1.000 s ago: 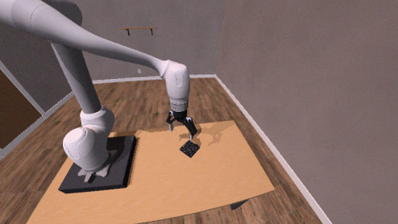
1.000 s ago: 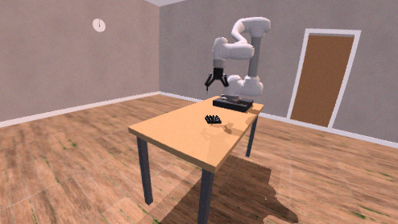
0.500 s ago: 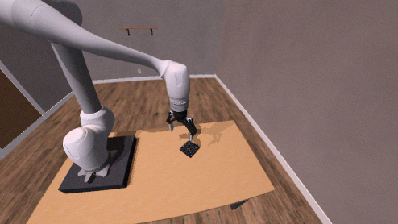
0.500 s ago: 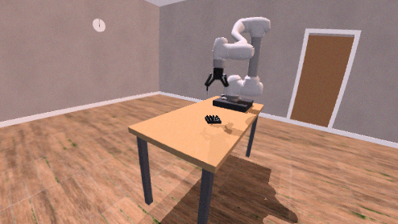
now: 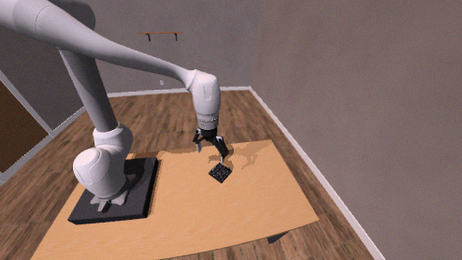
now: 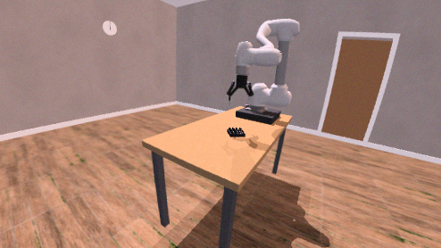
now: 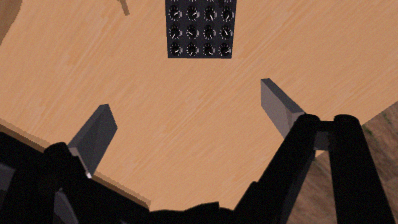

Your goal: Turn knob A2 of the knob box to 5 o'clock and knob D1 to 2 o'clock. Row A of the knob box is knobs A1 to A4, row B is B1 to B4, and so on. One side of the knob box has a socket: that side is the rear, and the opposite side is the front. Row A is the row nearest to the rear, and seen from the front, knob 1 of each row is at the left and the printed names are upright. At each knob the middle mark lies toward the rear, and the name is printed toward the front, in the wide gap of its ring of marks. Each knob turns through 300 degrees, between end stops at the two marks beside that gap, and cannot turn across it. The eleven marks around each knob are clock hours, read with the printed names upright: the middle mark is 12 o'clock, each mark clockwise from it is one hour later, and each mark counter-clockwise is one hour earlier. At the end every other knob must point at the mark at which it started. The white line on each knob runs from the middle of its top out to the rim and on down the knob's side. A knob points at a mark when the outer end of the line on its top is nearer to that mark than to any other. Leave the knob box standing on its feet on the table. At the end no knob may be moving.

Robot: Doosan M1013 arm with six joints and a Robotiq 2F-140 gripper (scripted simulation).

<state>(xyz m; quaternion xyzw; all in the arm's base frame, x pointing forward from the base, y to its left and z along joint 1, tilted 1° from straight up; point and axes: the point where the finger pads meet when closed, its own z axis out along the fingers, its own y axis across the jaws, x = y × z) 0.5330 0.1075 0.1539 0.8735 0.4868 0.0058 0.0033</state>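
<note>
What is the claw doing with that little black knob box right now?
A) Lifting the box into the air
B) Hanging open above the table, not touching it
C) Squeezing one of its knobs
B: the claw hangs wide open and empty, while the knob box sits on the table apart from its fingers.

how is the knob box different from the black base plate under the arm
The knob box is much smaller than the base plate. The knob box carries rows of small round knobs on top, while the base plate is a plain slab bearing the arm's foot. The knob box stands free near the table's middle below the open gripper; the base plate sits at one end. Both are dark, squarish and rest on the table.
</note>
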